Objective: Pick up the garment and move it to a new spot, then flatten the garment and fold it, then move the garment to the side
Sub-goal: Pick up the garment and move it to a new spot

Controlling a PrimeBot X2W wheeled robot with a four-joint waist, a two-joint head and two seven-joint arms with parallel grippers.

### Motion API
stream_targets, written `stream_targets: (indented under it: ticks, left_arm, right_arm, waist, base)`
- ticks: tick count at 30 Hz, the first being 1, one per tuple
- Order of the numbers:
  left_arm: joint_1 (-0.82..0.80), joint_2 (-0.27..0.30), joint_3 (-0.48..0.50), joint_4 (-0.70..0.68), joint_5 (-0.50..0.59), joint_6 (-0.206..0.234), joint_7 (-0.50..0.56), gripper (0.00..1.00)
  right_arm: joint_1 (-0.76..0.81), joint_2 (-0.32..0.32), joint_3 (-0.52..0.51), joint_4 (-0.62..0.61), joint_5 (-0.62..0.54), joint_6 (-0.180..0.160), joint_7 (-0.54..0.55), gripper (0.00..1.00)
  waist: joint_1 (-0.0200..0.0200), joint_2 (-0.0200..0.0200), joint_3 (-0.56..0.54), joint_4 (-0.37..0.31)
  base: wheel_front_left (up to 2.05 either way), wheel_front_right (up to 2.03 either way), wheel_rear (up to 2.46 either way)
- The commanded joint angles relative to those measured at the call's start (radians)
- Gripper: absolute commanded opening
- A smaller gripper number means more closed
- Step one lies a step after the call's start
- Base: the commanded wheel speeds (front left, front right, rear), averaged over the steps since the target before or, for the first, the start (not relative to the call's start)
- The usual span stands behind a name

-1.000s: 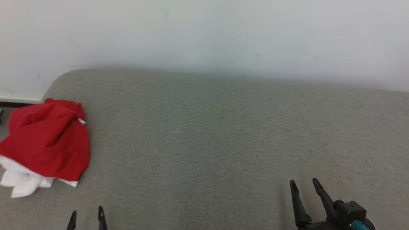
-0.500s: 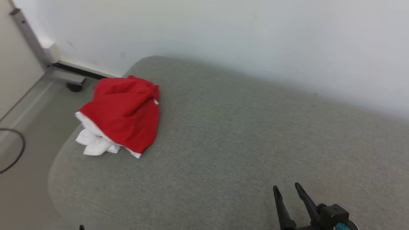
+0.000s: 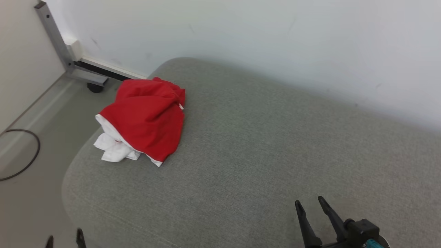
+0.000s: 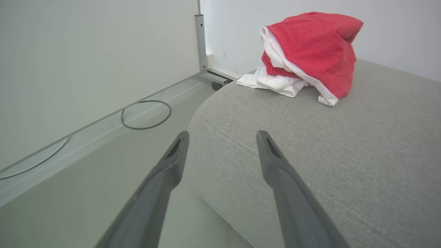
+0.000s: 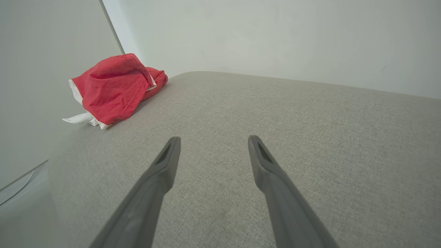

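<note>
Grey cushioned surface (image 3: 262,155) meets white wall (image 3: 241,31); left claw (image 4: 222,134) and right claw (image 5: 212,138) gape wide, empty

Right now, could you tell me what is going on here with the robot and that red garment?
Nothing is being handled yet. A crumpled red and white garment lies in a heap near the far left corner of a grey padded surface, untouched. The robot's left fingers are spread open by the surface's near left edge, short of the garment. Its right fingers are open too, over bare padding well to the garment's right. The pick-up has not begun.
</note>
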Motion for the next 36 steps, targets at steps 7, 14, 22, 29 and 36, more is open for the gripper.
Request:
stream_targets:
  ticks: [7,14,22,29,36]
  left_arm:
    - [-0.19,0.103,-0.031,0.078,-0.017,-0.046,-0.003,1.0]
    - [-0.44,0.287,-0.208,0.186,-0.124,-0.053,0.049,1.0]
    - [-0.629,0.48,-0.372,0.26,-0.281,-0.053,0.145,1.0]
    - [-0.731,0.554,-0.384,0.385,-0.37,-0.053,0.243,1.0]
    - [-0.762,0.569,-0.357,0.482,-0.419,-0.044,0.326,1.0]
  right_arm:
    - [-0.041,-0.065,0.016,-0.036,0.032,-0.002,0.0,1.0]
    - [-0.088,-0.113,0.041,-0.095,0.035,-0.002,0.0,1.0]
    - [-0.117,-0.127,0.054,-0.104,0.046,-0.002,0.0,1.0]
    - [-0.117,-0.145,0.053,-0.092,0.054,-0.002,0.0,1.0]
    - [-0.133,-0.153,0.066,-0.089,0.056,-0.002,0.0,1.0]
  waist:
    - [0.0001,0.0,0.113,-0.103]
    - [0.0001,0.0,0.192,-0.171]
    - [0.0001,0.0,0.233,-0.251]
    - [0.0001,0.0,0.278,-0.296]
    - [0.0001,0.0,0.292,-0.309]
  base:
    - [0.0,0.0,0.0]
    - [0.0,0.0,0.0]
    - [0.0,0.0,0.0]
    - [0.0,0.0,0.0]
    - [0.0,0.0,0.0]
